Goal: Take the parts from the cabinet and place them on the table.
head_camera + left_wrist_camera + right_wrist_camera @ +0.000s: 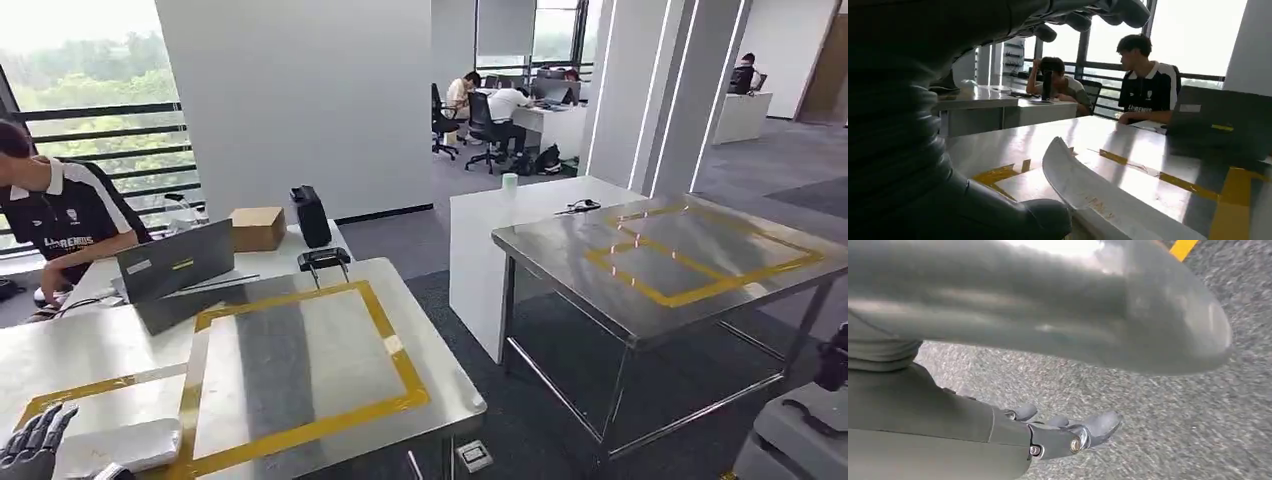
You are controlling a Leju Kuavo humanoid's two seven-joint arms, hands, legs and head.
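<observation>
Two steel tables marked with yellow tape: a near one (440, 385) and a far one (560, 255). One white part (120, 445) lying on the near table. One open laptop (175, 262), one cardboard box (257, 228), one black case (311, 215). One white cup (509, 181). One person (55, 215) seated beside the laptop.

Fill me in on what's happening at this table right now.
The left robot hand is at the near corner of the steel table, beside a pale flat part lying on it; whether it grips the part is unclear. The right robot hand hangs open over the carpet. A person sits behind a laptop at the far side.
</observation>
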